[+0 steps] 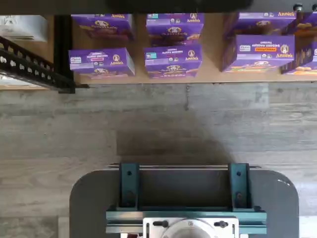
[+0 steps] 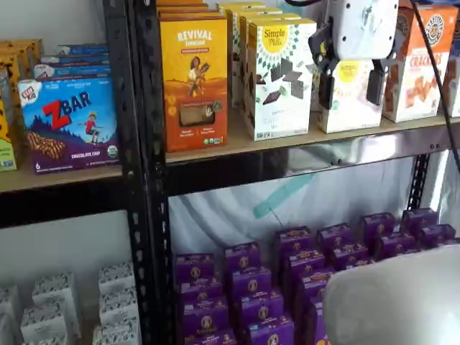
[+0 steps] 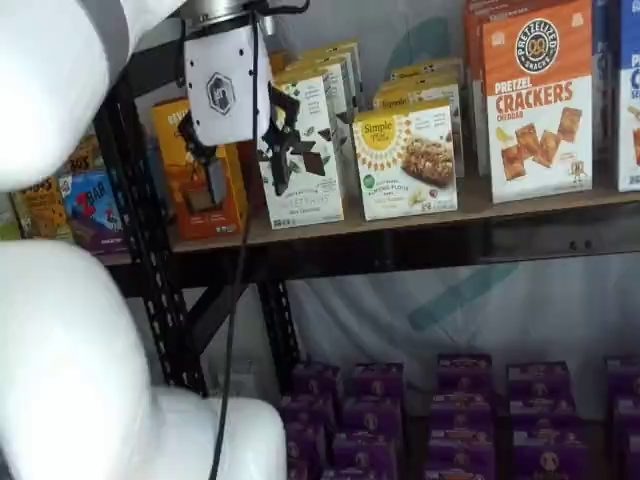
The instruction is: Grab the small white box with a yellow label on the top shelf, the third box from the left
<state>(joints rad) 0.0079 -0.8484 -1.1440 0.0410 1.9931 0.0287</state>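
The small white box (image 2: 351, 97) with the yellow sunburst logo stands on the top shelf (image 2: 302, 144), half as high as its neighbours. It also shows in a shelf view (image 3: 405, 160), on the shelf board (image 3: 500, 205). My gripper (image 2: 350, 100) hangs in front of the shelf with its white body above and two black fingers apart. It is open and empty, and the box shows through the gap. In a shelf view the gripper (image 3: 247, 185) appears left of the box, in front of the taller white carton. The wrist view shows neither box nor fingers.
A taller white carton with dark squares (image 2: 280, 75) and an orange Revival carton (image 2: 194, 72) stand left of the box, and an orange cracker carton (image 3: 540, 100) stands right. Purple boxes (image 1: 173, 59) fill the lower level. Black uprights (image 2: 144, 180) frame the shelves. A dark teal-bracketed mount (image 1: 183, 198) is below.
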